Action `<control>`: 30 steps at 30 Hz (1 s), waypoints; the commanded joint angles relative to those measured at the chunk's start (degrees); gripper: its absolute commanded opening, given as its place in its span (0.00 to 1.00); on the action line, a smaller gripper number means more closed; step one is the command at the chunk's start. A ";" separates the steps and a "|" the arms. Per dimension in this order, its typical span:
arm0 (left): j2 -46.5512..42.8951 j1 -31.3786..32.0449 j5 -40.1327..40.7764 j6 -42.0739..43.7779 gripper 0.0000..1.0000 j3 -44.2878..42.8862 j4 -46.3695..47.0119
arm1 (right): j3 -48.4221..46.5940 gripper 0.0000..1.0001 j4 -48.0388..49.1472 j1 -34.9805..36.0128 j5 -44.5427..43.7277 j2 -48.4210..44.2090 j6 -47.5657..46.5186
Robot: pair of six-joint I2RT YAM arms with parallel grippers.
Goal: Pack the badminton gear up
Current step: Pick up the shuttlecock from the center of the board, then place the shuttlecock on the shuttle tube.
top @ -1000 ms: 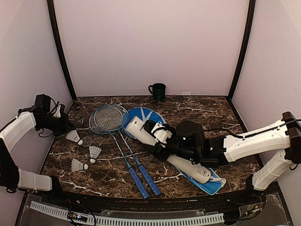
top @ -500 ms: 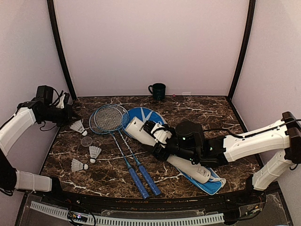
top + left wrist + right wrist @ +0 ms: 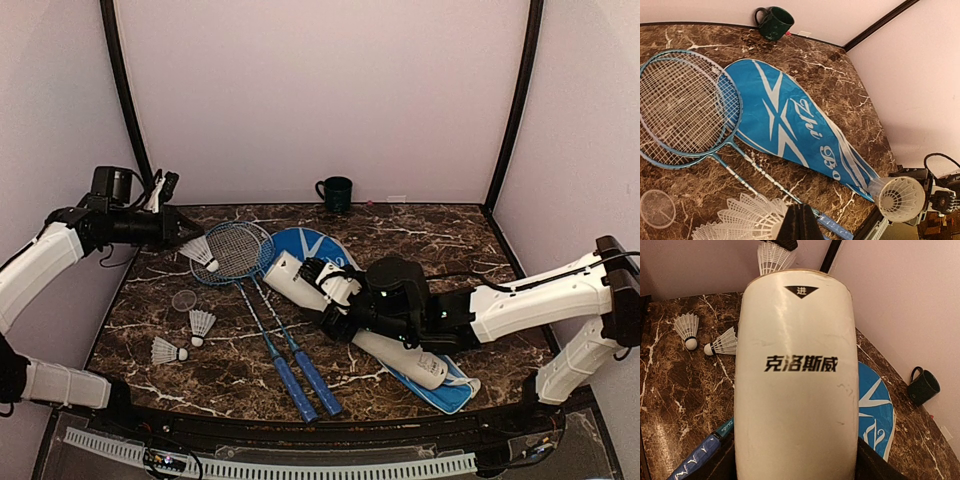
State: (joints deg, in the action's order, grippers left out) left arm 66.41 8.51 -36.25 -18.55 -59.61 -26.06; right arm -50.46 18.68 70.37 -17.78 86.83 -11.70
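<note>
Feathery shuttlecock (image 3: pixel 203 251) carried over racket strings (image 3: pixel 238 250), smooth cylindrical tube (image 3: pixel 290 276)

The left gripper (image 3: pixel 188 238) held a shuttlecock (image 3: pixel 203 251) over the racket heads (image 3: pixel 232 252). The right gripper (image 3: pixel 330 297) clasped the white tube (image 3: pixel 287 273), which stretched over the blue cover (image 3: pixel 312 243).
</note>
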 commanded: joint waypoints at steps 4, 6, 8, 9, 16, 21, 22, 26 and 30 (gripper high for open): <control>-2.49 3.36 -9.62 -5.33 0.00 1.09 11.98 | -1.53 0.71 -0.22 -0.32 0.02 0.80 2.42; -2.29 4.40 -10.16 -6.40 0.00 1.84 13.94 | -1.49 0.71 -0.19 -0.33 0.05 0.80 2.56; -1.70 5.28 -9.99 -6.99 0.00 1.93 15.01 | -1.56 0.71 -0.14 -0.31 0.07 0.88 2.57; -1.52 5.83 -9.92 -7.41 0.00 2.14 15.73 | -1.50 0.71 -0.13 -0.27 -0.01 0.82 2.56; -0.93 8.89 -10.77 -11.48 0.00 3.54 23.10 | -0.81 0.71 0.35 -0.10 -0.20 0.37 2.96; 0.32 12.49 -10.76 -14.64 0.00 5.14 27.19 | -0.31 0.71 1.19 0.02 -0.44 0.23 3.24; 0.63 13.30 -10.73 -15.00 0.00 5.32 27.89 | -0.22 0.71 1.40 0.00 -0.49 0.20 3.36; 1.29 15.07 -10.17 -15.41 0.00 5.37 29.69 | -0.27 0.71 1.95 0.01 -0.32 0.19 3.64; 1.53 15.47 -10.10 -16.50 0.00 6.16 31.46 | -0.54 0.71 1.98 0.02 -0.32 0.54 3.70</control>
State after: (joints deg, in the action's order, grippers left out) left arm 68.31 23.59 -45.95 -33.52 -54.85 0.93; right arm -50.78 18.00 70.37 -17.82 87.11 -10.85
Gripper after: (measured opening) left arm 0.009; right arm 0.713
